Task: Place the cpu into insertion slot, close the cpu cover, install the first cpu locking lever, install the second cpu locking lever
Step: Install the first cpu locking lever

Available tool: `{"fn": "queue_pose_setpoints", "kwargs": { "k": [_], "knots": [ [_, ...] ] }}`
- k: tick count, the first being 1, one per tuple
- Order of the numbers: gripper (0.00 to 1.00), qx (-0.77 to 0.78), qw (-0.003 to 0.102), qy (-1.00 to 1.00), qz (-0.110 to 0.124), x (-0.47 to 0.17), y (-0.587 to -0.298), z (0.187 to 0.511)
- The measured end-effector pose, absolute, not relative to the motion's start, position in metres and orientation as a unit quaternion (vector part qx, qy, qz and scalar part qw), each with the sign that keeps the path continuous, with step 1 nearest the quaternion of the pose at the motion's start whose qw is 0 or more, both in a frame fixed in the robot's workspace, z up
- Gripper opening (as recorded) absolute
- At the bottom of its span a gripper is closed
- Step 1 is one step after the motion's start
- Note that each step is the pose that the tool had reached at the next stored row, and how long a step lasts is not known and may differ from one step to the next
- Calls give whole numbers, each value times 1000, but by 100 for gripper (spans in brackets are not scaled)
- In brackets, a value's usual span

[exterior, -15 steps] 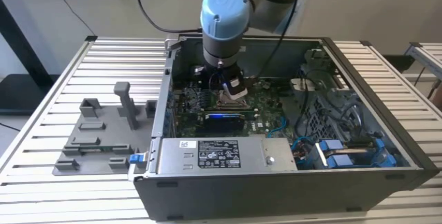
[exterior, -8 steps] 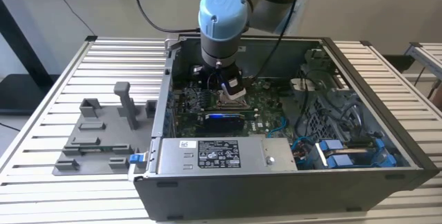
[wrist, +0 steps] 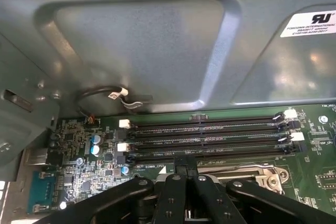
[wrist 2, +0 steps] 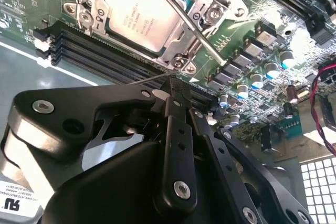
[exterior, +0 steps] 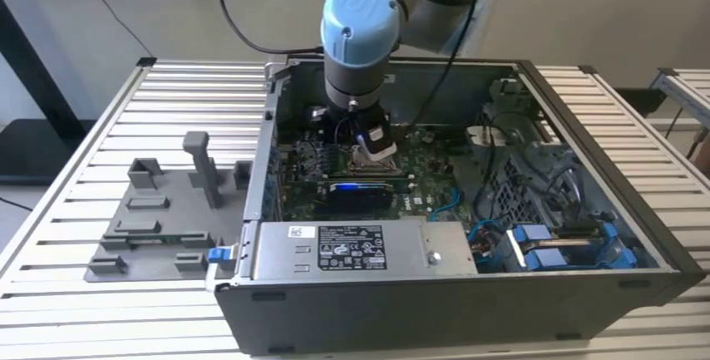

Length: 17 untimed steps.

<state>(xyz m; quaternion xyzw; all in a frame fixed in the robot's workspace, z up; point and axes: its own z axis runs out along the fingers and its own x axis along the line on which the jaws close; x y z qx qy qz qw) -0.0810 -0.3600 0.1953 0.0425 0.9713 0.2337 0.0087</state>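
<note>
On the exterior view's left, one grey tray lies on the slatted desk, with several upright holders on it. Next comes one open case, and the single arm reaches down at a slant into it, over the green board.

In the second wrist view the cpu sits flat in the slot, metal top up. The cover is down around it, framing it on all sides. One long lever lies slantwise across both chip and cover. A second, thinner rod runs right up to the claw.

The claw's two fingers are drawn together with no gap I can see. Whether they actually pinch that thin rod I cannot tell. The claw hangs just beside the cover's near corner.

In the first wrist view the claw points at four long black memory slots, lying side by side.
</note>
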Motion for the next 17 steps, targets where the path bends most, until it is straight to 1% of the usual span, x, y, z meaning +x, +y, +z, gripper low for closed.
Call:
{"fn": "queue_pose_setpoints", "kwargs": {
  "k": [17],
  "knots": [
    [11,39,10,971,234,-78,-359,193]
  ]
}}
